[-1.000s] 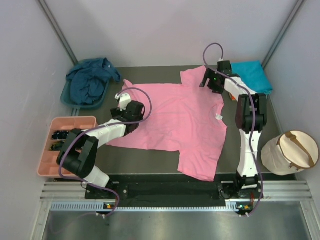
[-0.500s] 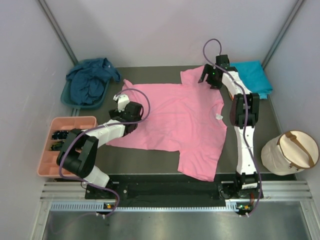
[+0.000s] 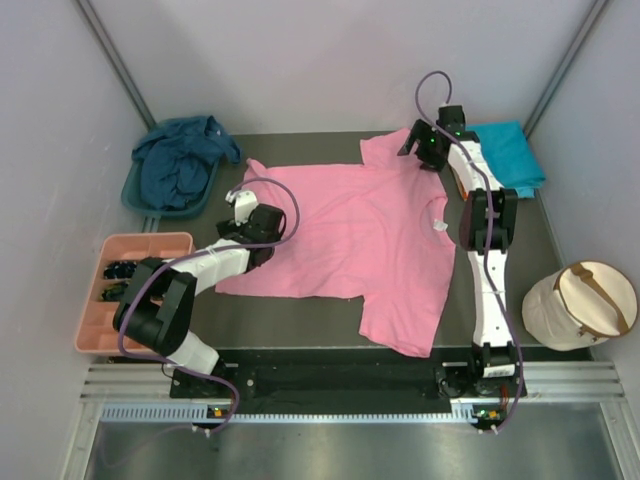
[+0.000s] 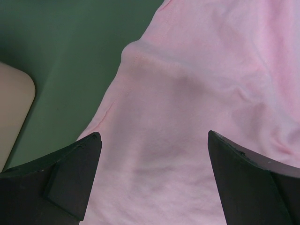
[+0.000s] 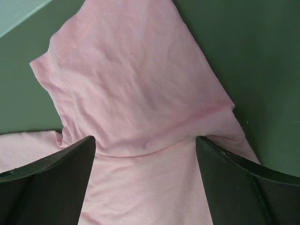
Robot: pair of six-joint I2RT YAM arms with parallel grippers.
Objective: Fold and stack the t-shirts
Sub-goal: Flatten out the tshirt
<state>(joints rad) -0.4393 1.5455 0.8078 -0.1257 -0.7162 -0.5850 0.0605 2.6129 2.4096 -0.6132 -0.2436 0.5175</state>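
Observation:
A bright pink t-shirt (image 3: 350, 235) lies spread flat on the dark table. My left gripper (image 3: 258, 225) hovers open over its left edge; the left wrist view shows pink cloth (image 4: 197, 84) between the spread jaws of that gripper (image 4: 154, 157). My right gripper (image 3: 420, 150) is open over the far sleeve (image 5: 126, 79), its jaws (image 5: 145, 157) straddling the sleeve seam. A turquoise shirt (image 3: 505, 150) lies folded at the back right. A dark navy shirt (image 3: 180, 160) is bunched in the teal basin (image 3: 135, 195). An orange sliver (image 3: 460, 185) shows under the right arm.
A salmon-pink compartment tray (image 3: 140, 245) stands at the left edge, its corner in the left wrist view (image 4: 14, 108). A beige bag (image 3: 580, 305) sits on the table at the right. Grey walls close in the back and sides.
My right arm has stretched farther back, bringing its gripper over the far sleeve. The pink shirt has shifted slightly toward the back. The left arm has hardly moved.

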